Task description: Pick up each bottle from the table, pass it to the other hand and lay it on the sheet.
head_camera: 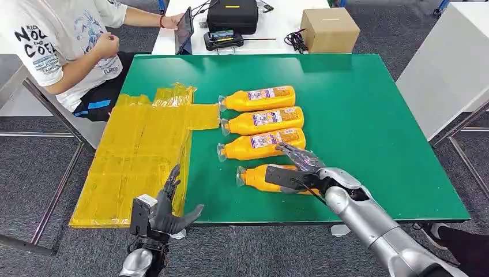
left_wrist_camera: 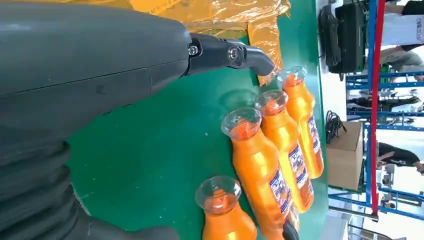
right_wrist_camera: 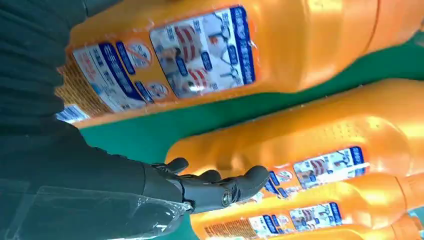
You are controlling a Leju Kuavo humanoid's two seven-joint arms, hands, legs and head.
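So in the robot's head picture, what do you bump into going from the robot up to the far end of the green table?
Right hand over the nearest orange plastic bottle → second orange bottle → third orange bottle → farthest orange bottle → brown cardboard box.

green table [head_camera: 369,115] | yellow sheet [head_camera: 138,156] at 9 o'clock, overhanging the left edge | four orange bottles [head_camera: 262,123] lying on their sides near centre, caps toward 9, stacked in a column from 12 to 6 | nearest bottle [head_camera: 256,178] at 6 o'clock end
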